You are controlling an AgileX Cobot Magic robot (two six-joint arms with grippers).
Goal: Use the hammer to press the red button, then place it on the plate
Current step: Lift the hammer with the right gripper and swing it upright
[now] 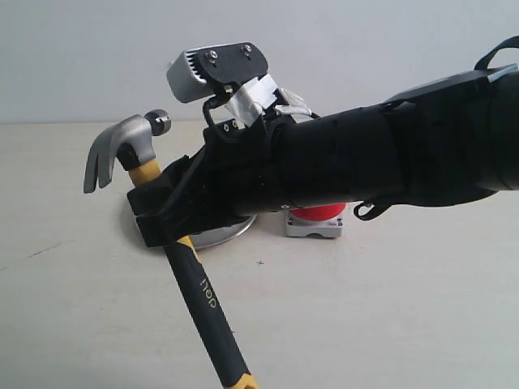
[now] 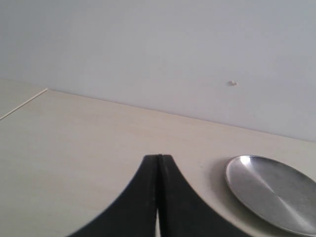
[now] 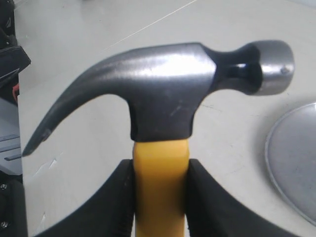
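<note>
My right fingers (image 1: 162, 215) are clamped on the hammer (image 1: 199, 288), squeezing the yellow neck just below the steel head. The hammer is held in the air to the side of the plate (image 1: 223, 233), tilted, with the head up and the black handle slanting down and away from it toward the exterior camera. Only a sliver of the plate's rim shows under my right arm. The red button (image 1: 318, 213) sits on the desk (image 1: 365, 308) just beside the plate, mostly hidden by that arm. My left fingers (image 2: 148, 197) are pressed together with nothing between them, high in the air and away from the plate
</note>
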